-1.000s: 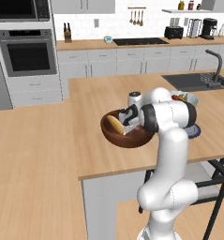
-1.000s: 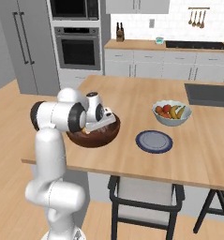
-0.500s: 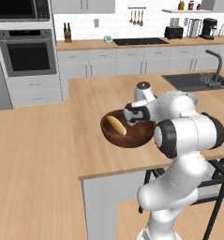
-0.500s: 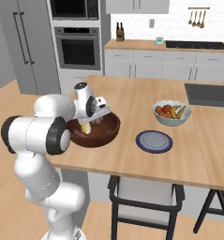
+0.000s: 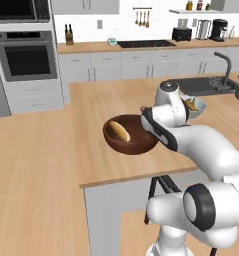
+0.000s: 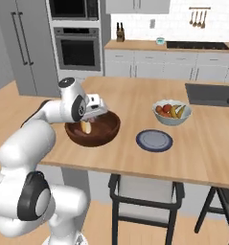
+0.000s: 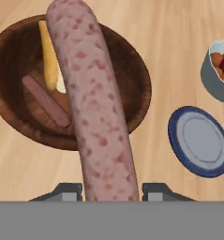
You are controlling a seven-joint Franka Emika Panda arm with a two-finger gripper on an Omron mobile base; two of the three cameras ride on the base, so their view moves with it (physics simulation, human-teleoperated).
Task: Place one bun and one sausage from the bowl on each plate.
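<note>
We see a pink sausage (image 7: 97, 103) mottled with red flecks, a dark reddish-brown wooden bowl (image 7: 132, 70), a plate (image 7: 200, 140) with dark blue rim and grey-blue centre, and a pale wood-grain worktop (image 7: 179, 42).

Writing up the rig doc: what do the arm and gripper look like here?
The arm is glossy white with rounded, bulbous links and dark grey to black bands and discs at the joints. No cables are visible. The gripper has two small dark grey finger tips with squared ends.
</note>
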